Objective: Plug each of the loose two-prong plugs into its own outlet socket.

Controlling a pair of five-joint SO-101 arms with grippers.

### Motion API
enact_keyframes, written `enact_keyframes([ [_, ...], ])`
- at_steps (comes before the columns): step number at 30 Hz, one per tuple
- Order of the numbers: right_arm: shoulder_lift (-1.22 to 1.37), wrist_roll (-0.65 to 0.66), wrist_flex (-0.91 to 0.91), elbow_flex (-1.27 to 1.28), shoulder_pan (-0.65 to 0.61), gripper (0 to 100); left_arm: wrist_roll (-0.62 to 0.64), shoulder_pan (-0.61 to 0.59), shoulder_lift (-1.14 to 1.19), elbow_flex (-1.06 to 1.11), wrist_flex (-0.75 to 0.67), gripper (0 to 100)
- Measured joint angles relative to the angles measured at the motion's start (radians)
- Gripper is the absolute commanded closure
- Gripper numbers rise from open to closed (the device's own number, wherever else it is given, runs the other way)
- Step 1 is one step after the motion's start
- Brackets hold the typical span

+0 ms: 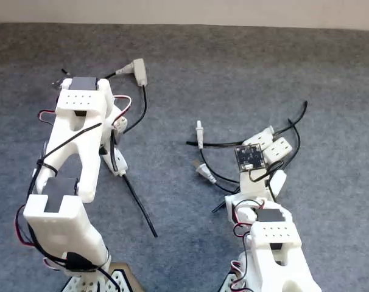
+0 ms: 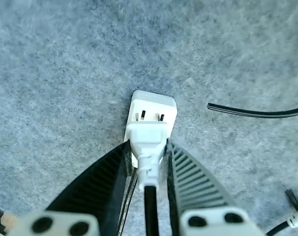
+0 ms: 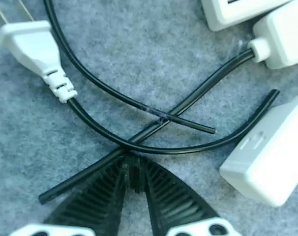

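My left gripper (image 2: pixel 146 147) pinches a white two-prong plug (image 2: pixel 148 135) on the left side. Its prongs are over a white plastic socket block (image 2: pixel 154 103) on grey carpet (image 2: pixel 65 73). My right gripper (image 3: pixel 134 169) is pressed together, tips at the crossed black cables (image 3: pixel 154 118). A loose white flat plug (image 3: pixel 33 42) lies to its left. A second white socket block (image 3: pixel 272 152) lies just right of it.

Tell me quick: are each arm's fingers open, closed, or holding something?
Left gripper: closed, holding a white plug.
Right gripper: closed, nothing seen between its fingers.
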Motion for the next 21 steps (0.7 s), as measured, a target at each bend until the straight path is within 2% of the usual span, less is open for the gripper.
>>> enact_keyframes([
  [21,0.0,0.0,0.0,0.0,0.0,99.1,-0.005,0.023,0.006,0.02,-0.035,99],
])
